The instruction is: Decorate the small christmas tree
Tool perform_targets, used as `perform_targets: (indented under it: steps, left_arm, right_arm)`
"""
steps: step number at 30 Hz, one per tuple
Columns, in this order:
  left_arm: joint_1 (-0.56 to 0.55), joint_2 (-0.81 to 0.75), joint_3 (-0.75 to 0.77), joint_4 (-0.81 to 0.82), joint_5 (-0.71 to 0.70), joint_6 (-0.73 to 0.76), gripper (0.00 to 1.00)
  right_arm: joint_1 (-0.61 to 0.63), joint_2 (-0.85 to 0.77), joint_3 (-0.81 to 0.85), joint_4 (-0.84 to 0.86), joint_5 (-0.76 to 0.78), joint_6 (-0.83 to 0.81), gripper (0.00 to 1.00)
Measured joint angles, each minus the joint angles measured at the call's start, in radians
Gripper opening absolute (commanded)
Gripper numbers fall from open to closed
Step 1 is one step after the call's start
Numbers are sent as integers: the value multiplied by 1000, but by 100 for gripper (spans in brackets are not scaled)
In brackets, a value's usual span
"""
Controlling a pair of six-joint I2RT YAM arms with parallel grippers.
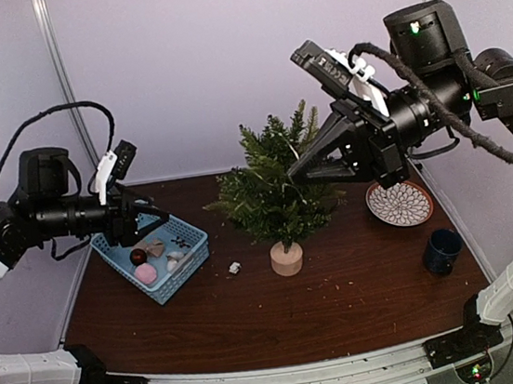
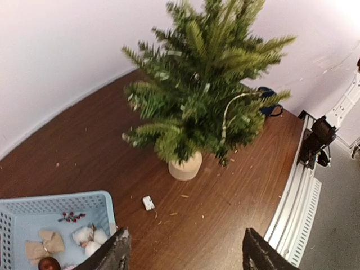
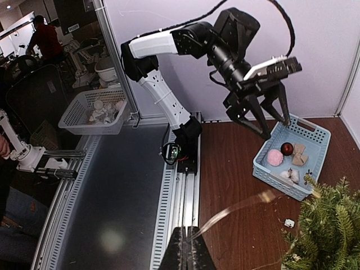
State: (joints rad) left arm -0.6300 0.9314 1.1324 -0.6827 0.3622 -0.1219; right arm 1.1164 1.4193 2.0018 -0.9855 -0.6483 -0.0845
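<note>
The small christmas tree (image 1: 275,190) stands upright mid-table on its pale round base (image 1: 286,259); it also shows in the left wrist view (image 2: 208,95) and at the lower right of the right wrist view (image 3: 332,225). My right gripper (image 1: 294,176) is held up clear of the tree and is shut (image 3: 185,248) on a thin pale ribbon (image 3: 231,210) that runs toward the branches. A pale strand (image 2: 226,115) loops over the foliage. My left gripper (image 1: 152,222) hovers over the blue basket (image 1: 157,256), open (image 2: 183,256), with nothing between its fingers (image 2: 115,253).
The basket (image 3: 292,157) holds a pink ball (image 3: 274,157), a dark red ball (image 3: 287,148), a burlap bow and white cotton pieces. A small white scrap (image 1: 235,268) lies left of the base. A patterned plate (image 1: 399,202) and a dark mug (image 1: 443,251) sit at right.
</note>
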Motion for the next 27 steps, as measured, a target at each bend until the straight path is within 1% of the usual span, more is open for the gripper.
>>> perform_targets:
  steps: [5, 8, 11, 13, 16, 20, 23, 27]
  left_arm:
    - [-53, 76, 193, -29, 27, 33, 67]
    - [-126, 143, 297, -31, 34, 66, 66]
    - [-234, 224, 403, -47, 13, 124, 67]
    - [-327, 287, 486, -68, -24, 183, 67]
    - [-436, 367, 586, -98, -74, 264, 69]
    - [-545, 434, 660, -113, -153, 360, 70]
    - [-610, 465, 684, -128, -200, 422, 65]
    - [-679, 509, 704, -150, -233, 485, 50]
  right_arm:
    - [0, 19, 0, -25, -8, -14, 0]
    - [0, 30, 0, -41, -15, -23, 0]
    - [0, 37, 0, -56, -26, -23, 0]
    - [0, 41, 0, -66, -33, -22, 0]
    - [0, 50, 0, -78, -44, -19, 0]
    - [0, 58, -19, -95, -77, -5, 0]
    - [0, 51, -73, -92, -103, 18, 0]
    - [-2, 27, -148, -83, -126, 50, 0]
